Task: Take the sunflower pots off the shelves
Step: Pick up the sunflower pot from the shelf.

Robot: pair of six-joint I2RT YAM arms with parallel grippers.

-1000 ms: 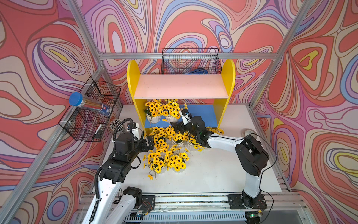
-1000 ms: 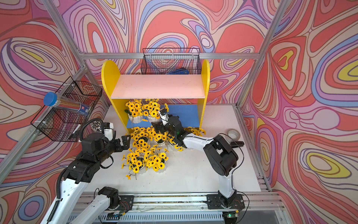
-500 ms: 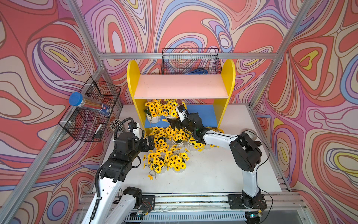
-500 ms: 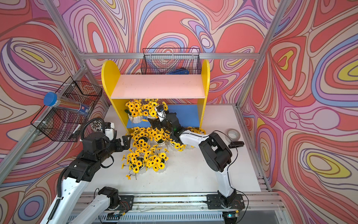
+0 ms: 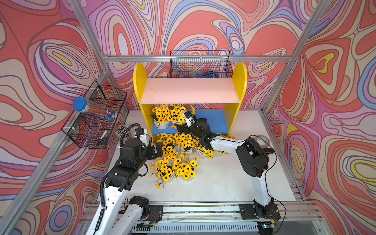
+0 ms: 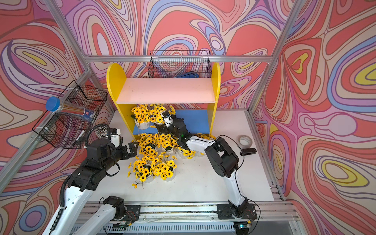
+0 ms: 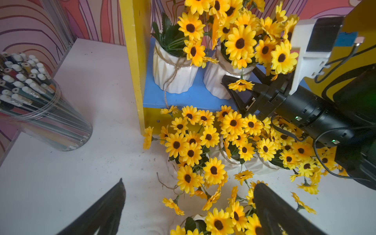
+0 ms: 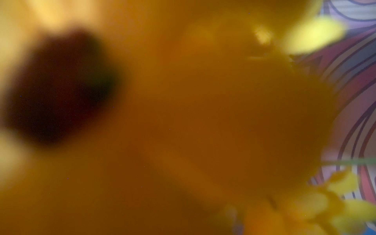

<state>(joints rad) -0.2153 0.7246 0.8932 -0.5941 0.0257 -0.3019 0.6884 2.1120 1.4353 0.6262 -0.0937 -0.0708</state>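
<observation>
Two sunflower pots left on the shelves, blue board, left end. The rest are on the table. Right gripper wide at the right-hand pot; left gripper wide, empty.

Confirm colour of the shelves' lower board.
The lower board is blue, clearest in the left wrist view.

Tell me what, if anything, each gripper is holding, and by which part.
Nothing is held. The right gripper has its jaws open at a sunflower pot on the blue board, not closed on it; the left gripper is open and empty.
</observation>
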